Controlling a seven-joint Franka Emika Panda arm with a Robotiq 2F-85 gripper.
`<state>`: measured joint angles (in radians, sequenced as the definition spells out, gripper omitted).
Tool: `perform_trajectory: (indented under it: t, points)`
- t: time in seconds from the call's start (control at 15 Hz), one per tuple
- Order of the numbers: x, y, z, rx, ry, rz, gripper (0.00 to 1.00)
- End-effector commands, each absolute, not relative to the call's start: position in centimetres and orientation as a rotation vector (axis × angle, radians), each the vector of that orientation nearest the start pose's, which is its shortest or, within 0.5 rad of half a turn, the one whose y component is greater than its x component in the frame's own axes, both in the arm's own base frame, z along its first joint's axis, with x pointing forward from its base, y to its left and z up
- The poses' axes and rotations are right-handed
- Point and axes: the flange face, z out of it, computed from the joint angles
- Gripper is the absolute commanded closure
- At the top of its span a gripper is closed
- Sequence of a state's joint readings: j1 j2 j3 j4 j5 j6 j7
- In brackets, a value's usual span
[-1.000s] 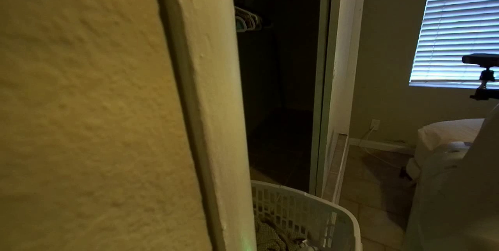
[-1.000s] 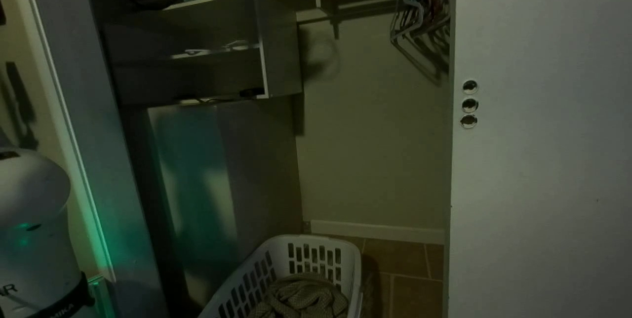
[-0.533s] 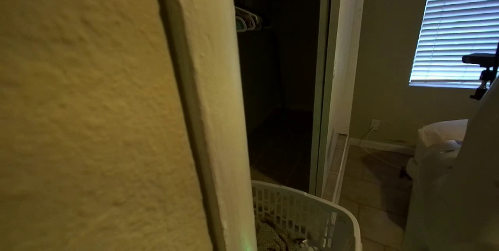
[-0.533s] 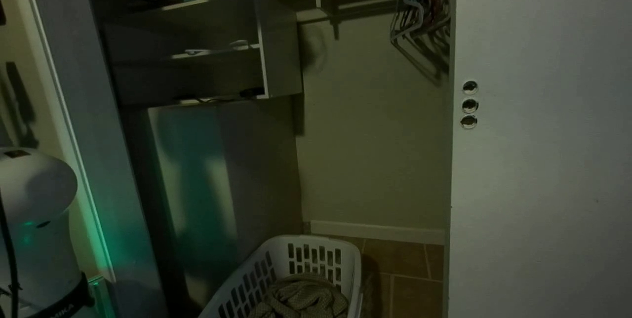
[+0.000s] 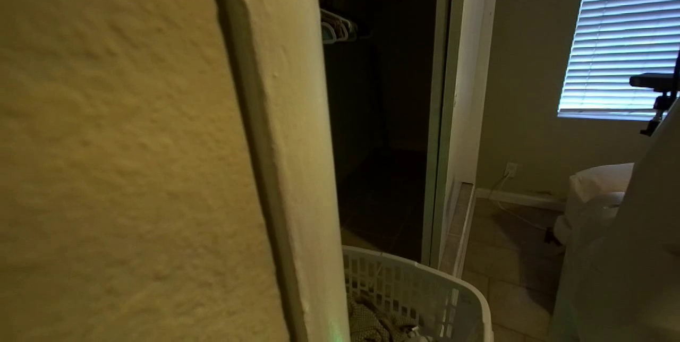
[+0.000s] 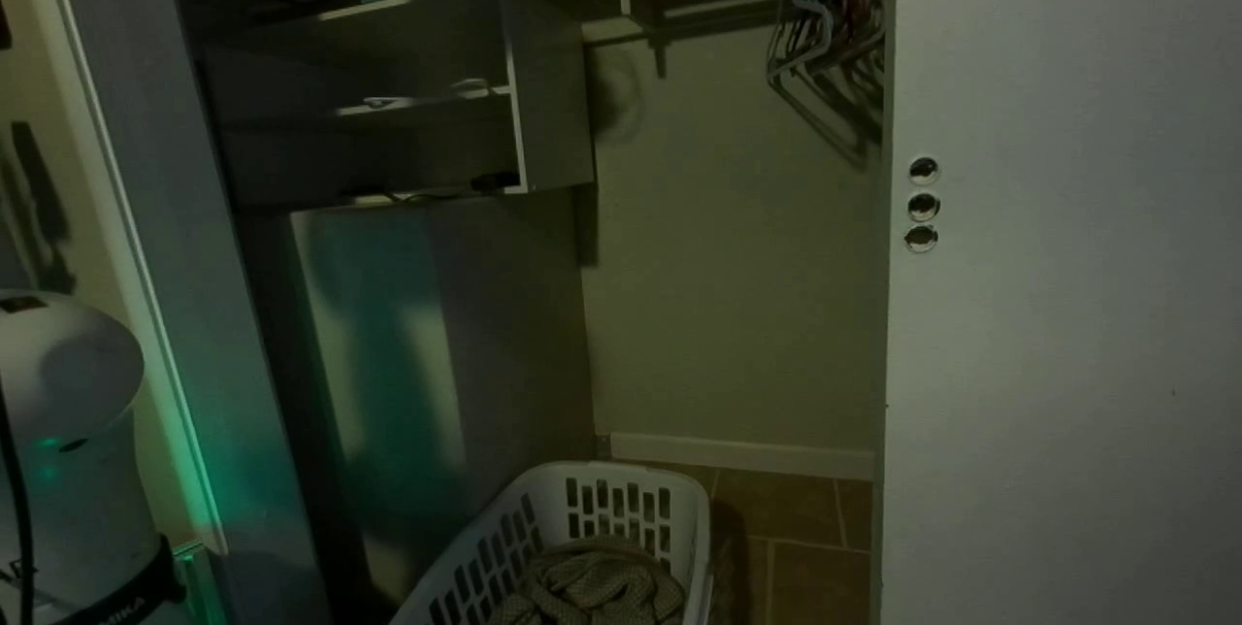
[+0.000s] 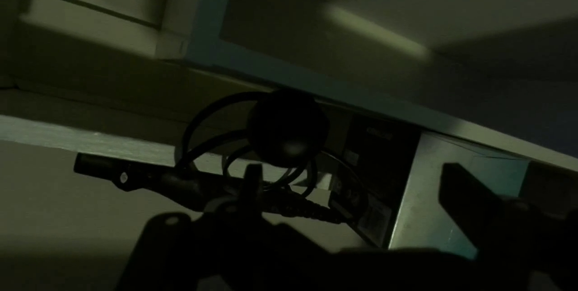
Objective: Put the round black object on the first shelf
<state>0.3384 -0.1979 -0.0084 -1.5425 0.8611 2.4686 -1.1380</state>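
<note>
A brown tiled floor point(image 6: 820, 572) with pale joints, and a white plastic laundry basket point(image 6: 629, 471) with slotted walls standing over it.

The basket shows in both exterior views; its base is cut by the frame, so its contact with the tiles cannot be seen. In an exterior view a dark shadow point(image 6: 735, 552) lies on the tiles, just beside the basket. In an exterior view a narrow pale strip point(image 5: 467, 225) runs straight along the floor, near the basket, and a thin white cord point(image 5: 523, 221) crosses the tiles toward a small dark piece point(image 5: 550, 234), which is too unclear for naming. Behind the basket the floor is dim.
</note>
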Motion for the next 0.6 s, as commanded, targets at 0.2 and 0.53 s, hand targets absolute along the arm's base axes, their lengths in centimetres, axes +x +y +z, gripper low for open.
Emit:
perform_trajectory:
  t: [0.2, 0.53]
  points:
    - [50.7, 17.3, 86.1, -1.879, -1.026, -1.718, 0.00]
    - [52.4, 17.8, 86.4, -1.883, -0.978, -1.698, 0.00]
